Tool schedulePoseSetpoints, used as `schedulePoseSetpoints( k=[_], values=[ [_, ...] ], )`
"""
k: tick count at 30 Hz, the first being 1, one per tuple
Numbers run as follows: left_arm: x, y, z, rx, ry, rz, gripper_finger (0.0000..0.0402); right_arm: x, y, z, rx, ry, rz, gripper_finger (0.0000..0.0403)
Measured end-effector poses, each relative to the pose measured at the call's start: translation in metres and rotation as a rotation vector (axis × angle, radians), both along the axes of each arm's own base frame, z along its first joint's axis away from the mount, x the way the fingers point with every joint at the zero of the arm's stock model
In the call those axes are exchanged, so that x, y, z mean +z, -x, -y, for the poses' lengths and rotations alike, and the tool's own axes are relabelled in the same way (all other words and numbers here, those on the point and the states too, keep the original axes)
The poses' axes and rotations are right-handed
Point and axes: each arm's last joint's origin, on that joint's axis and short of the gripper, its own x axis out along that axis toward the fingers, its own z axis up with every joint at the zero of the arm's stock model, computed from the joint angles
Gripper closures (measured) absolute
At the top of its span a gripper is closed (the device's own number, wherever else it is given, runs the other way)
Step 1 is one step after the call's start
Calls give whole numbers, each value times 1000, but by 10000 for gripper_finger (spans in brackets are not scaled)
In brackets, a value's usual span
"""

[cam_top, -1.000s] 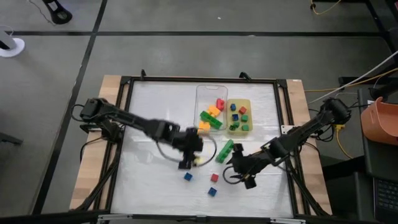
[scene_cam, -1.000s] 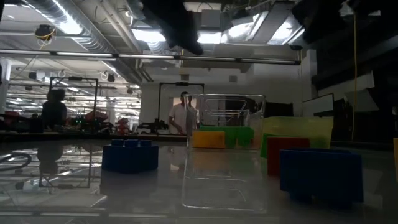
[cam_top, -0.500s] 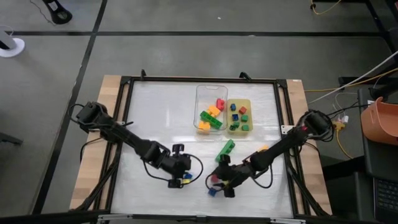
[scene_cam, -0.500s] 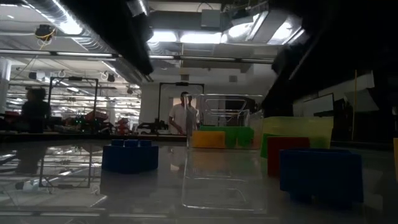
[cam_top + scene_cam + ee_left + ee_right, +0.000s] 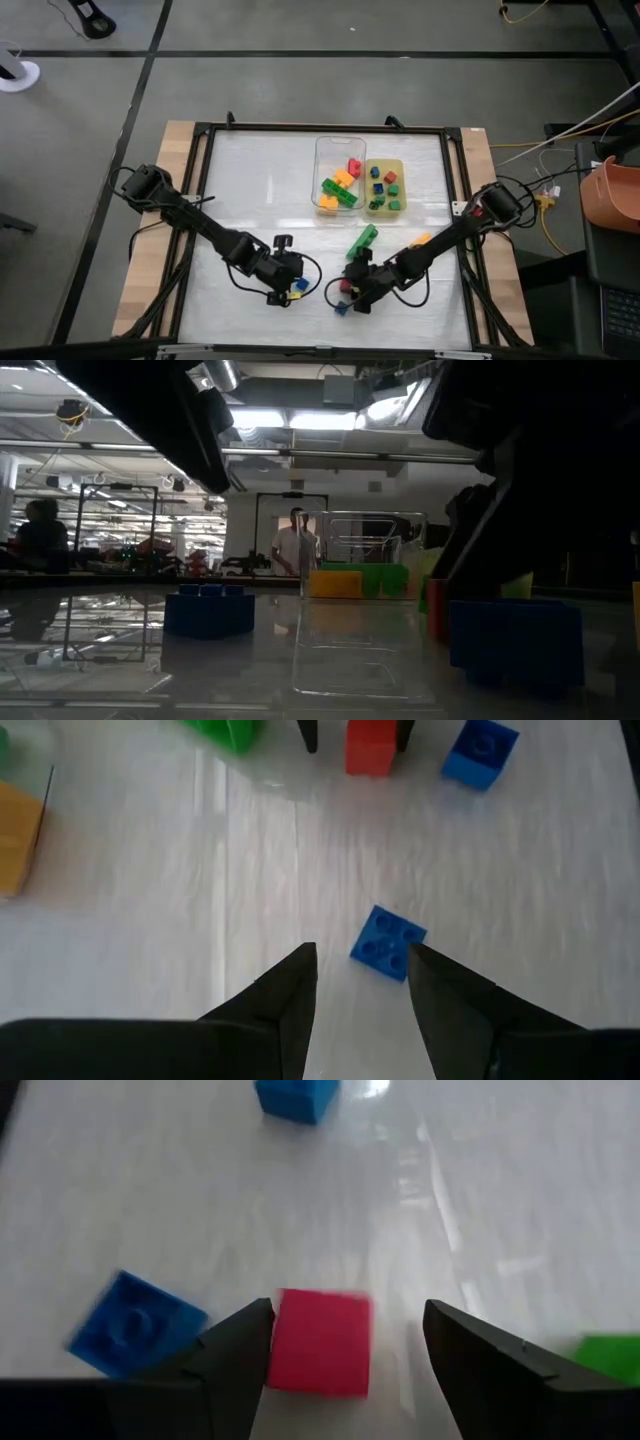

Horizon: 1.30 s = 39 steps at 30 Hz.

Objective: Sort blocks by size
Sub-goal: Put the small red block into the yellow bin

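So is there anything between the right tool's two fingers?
Yes. In the right wrist view, a red block sits on the table between the open right tool's fingers, close to one finger, with a gap to the other.

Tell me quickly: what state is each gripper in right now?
Left gripper: open, empty, above a blue block.
Right gripper: open, empty, around a red block.

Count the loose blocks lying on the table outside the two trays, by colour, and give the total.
blue blocks: 2
red block: 1
green block: 1
orange block: 1
Total: 5
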Motion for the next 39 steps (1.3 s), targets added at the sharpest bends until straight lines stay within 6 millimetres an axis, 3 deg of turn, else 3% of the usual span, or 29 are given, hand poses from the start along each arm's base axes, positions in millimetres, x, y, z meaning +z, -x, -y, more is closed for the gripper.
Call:
schedulePoseSetpoints(
  k=[8,16,19,25,32,39],
  values=[
    [1,-1,1,15,20,13,258,-6,3,2,-3,36,-45,153],
    [1,-1,1,18,13,16,258,-5,2,2,5,36,-38,267],
    [1,-2,0,33,-6,33,258,-1,3,2,37,45,-37,275],
    [2,-2,-1,50,-28,47,258,45,11,13,86,118,-50,275],
    [2,-3,0,51,-22,57,258,110,40,39,5,446,-99,259],
    [3,-6,-3,75,-3,73,258,126,65,81,-123,768,-247,265]
  ],
)
